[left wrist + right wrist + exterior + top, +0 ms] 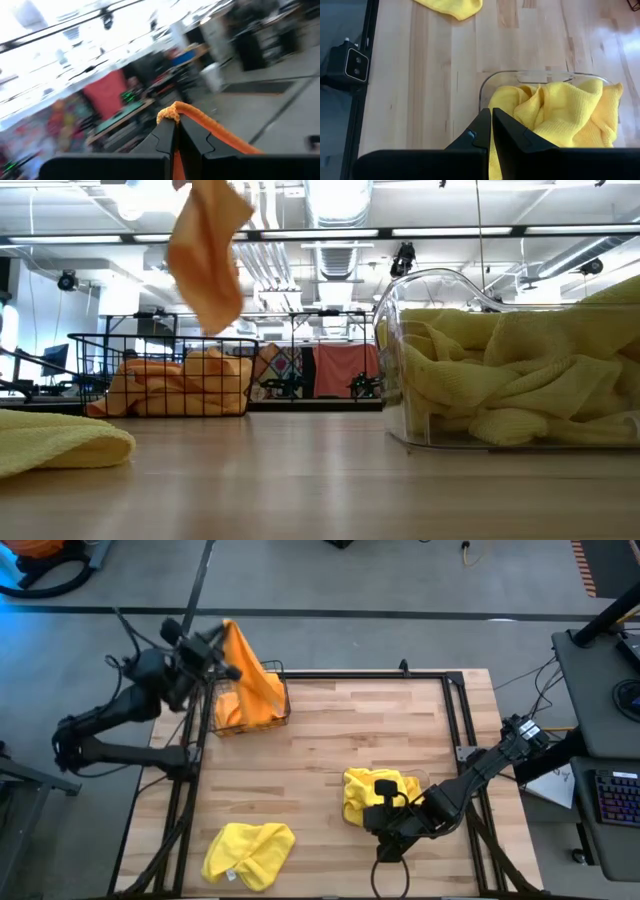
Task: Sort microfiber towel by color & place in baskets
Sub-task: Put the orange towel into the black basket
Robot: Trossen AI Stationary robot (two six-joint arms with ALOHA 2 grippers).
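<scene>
My left gripper [222, 658] is raised at the table's far left, shut on an orange microfiber towel [250, 680] that hangs over the dark wire basket [250, 722]. The basket [165, 375] holds more orange towels. My right gripper [491, 116] is shut and slants down over the near rim of the clear bin [540, 76], which is full of yellow towels [372, 792]. A loose yellow towel [248, 852] lies crumpled on the table near the front left. My left gripper pinches a bunched bit of the orange towel [172, 112] between its two fingertips, the cloth humping over them. The fingers lie about level, coming from the table's left. The towel hangs slack below them [208, 260], its lower end just above the basket's rim. My right gripper shows yellow cloth [491, 160] in the slit between its fingers, but I cannot tell whether it touches or pinches the towels in the bin.
Black frame rails [455, 720] run along the table's edges. Bare wood lies between the basket and the bin [330, 740]. In the low view the bin [510, 370] stands close on the right and the loose yellow towel [50, 442] on the left.
</scene>
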